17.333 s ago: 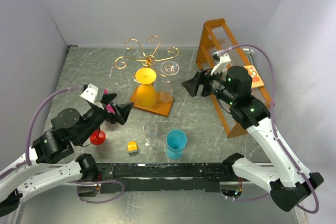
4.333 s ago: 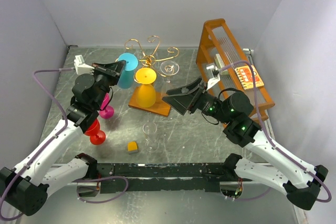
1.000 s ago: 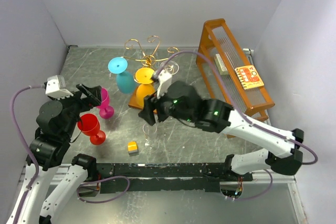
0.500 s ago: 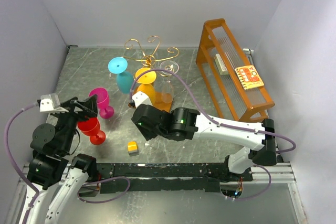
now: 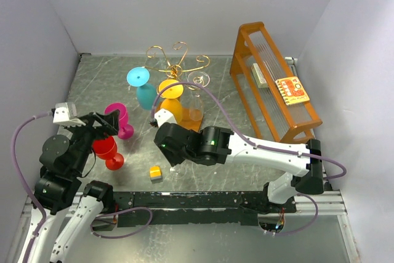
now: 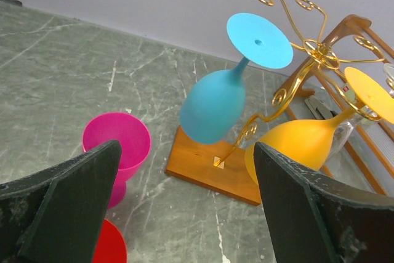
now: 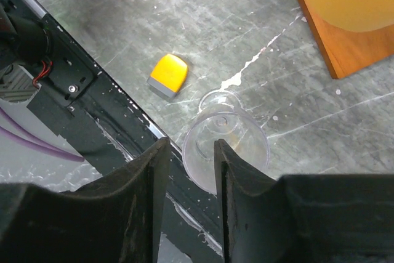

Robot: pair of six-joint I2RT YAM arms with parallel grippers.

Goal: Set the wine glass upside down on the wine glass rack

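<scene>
From above, the right arm (image 5: 209,145) stoops over the near edge of the grey marbled desk (image 5: 98,84), hiding the clear stemmed wine glass (image 7: 225,146) that stands well forward of the gold wire scroll rack (image 5: 176,69); print on the orange card (image 5: 291,89) on the tall orange slatted frame (image 5: 249,29) is too small to read. The left wrist view shows the left end effector (image 6: 186,152) spread wide, empty. In the right wrist view the right end effector (image 7: 192,147) straddles the upright glass's rim, fingers narrowly apart, grip uncertain: I'd pinch gently, lift straight, then invert toward a free curl.
</scene>
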